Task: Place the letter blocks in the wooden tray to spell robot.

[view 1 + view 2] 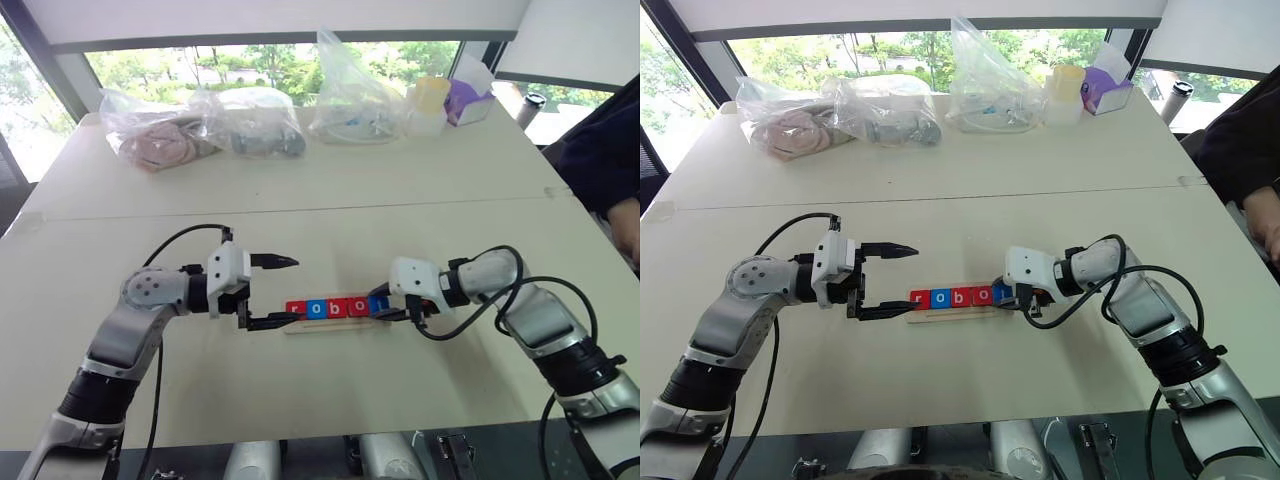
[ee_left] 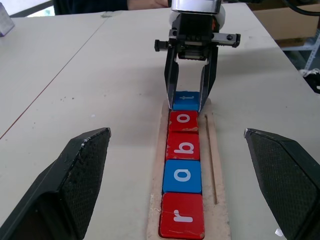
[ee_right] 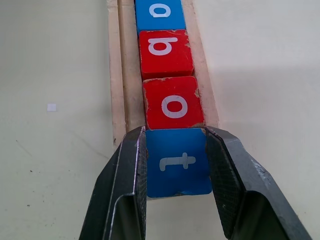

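right gripper (image 3: pixel 175 165) clamps blue t block (image 3: pixel 177 162) at wooden tray (image 2: pixel 220 165) end, red o (image 3: pixel 172 102) just ahead; seat flat, then release. left gripper (image 1: pixel 270 290) wide, empty.

Five letter blocks (image 2: pixel 183 170), one wooden tray (image 2: pixel 216 165)

table (image 1: pixel 330 190) | far edge: plastic bags (image 1: pixel 205 128), yellow cup (image 1: pixel 431 97), purple box (image 1: pixel 466 103) | person's hand (image 1: pixel 627 230)
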